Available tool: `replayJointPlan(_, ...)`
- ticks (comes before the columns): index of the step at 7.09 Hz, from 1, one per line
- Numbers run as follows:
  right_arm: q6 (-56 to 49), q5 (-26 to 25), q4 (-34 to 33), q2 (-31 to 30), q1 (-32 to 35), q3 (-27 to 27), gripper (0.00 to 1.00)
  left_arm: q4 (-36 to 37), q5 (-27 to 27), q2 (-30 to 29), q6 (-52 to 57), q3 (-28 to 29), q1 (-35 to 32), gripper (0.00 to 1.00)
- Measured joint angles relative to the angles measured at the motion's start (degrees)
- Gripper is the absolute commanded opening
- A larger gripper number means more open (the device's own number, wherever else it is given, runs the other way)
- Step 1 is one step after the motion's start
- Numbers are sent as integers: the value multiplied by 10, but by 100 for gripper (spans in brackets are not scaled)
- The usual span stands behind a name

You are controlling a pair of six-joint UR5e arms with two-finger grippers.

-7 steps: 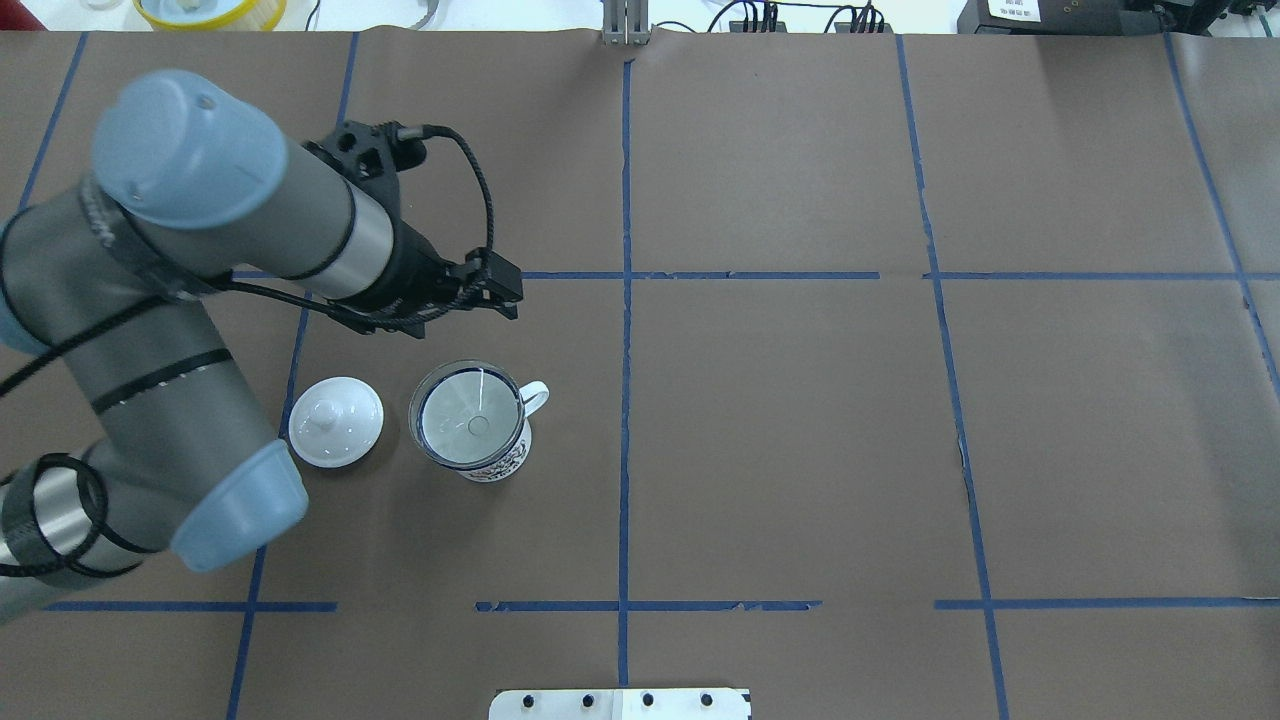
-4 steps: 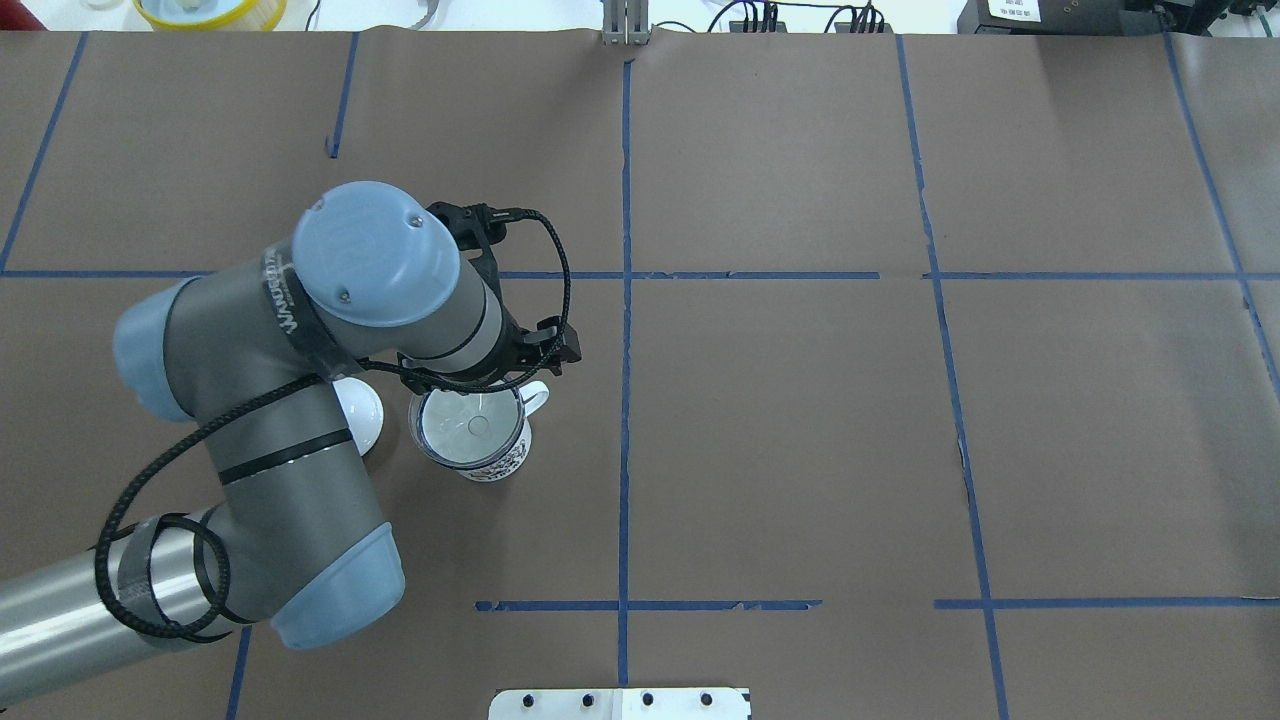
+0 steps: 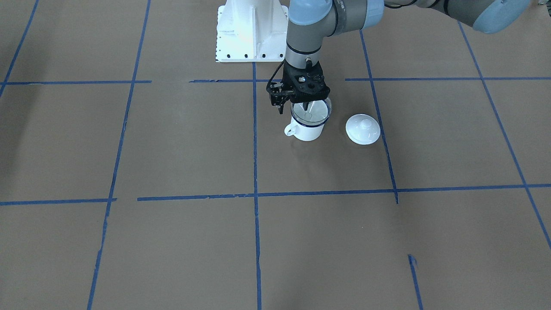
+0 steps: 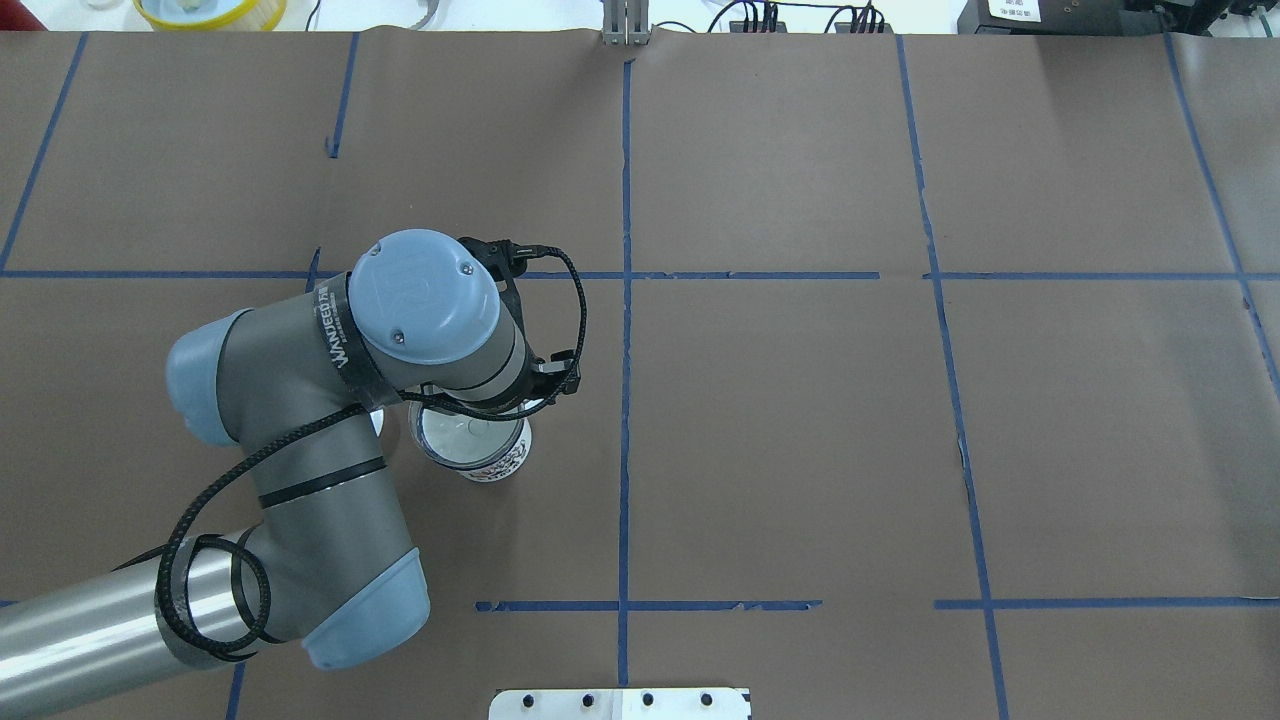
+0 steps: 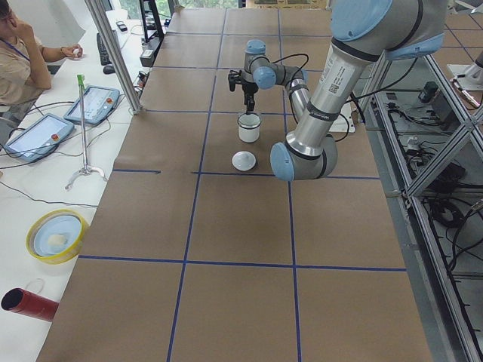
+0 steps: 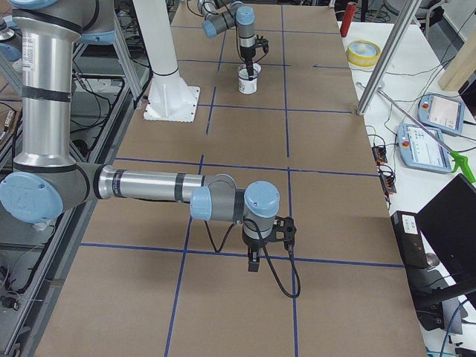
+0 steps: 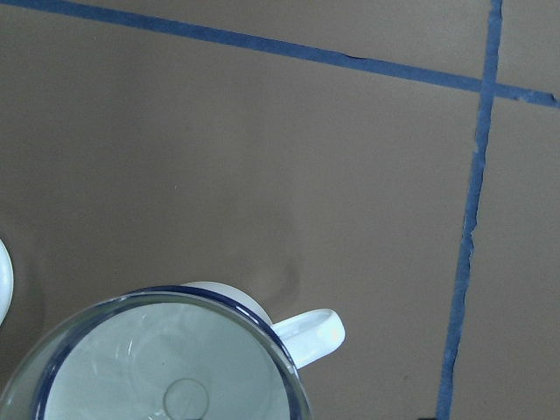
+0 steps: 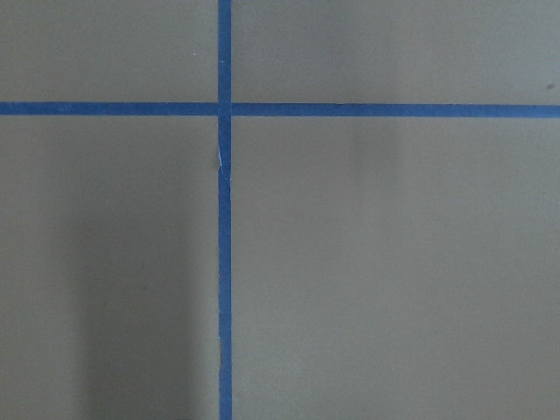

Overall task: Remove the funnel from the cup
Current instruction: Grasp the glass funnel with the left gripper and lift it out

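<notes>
The cup [image 3: 306, 132] is a white mug with a dark blue rim, standing upright left of the table's middle line. The clear funnel [image 3: 311, 113] sits in its mouth. Both also show in the left wrist view: the funnel [image 7: 166, 359] fills the cup, whose handle [image 7: 306, 337] points right. My left gripper [image 3: 306, 106] points straight down over the funnel's near-robot edge, its tip at about rim height. It is mostly open; I cannot tell whether it is moving. In the overhead view my wrist hides it and part of the cup [image 4: 497, 462]. My right gripper [image 6: 253, 264] hangs over bare table far away; I cannot tell its state.
A white domed lid [image 3: 363, 128] with a knob lies on the table just beside the cup, on the side away from its handle. The robot's white base plate [image 3: 252, 30] is in front of the cup. Blue tape lines cross the brown table cover.
My left arm has swung in from behind the cup and now hangs directly over it. In the overhead view the wrist now covers the lid and the cup's far half. Cup and funnel have not moved.
</notes>
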Motion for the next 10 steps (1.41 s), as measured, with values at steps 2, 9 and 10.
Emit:
replayJointPlan(2, 0, 0, 0, 0, 0, 0, 100, 0, 0, 2, 2, 0, 1, 0)
replayJointPlan(9, 0, 0, 0, 0, 0, 0, 100, 123, 5, -26, 4, -142, -68, 0)
replayJointPlan(10, 0, 0, 0, 0, 0, 0, 100, 88, 34, -22, -62, -146, -80, 0)
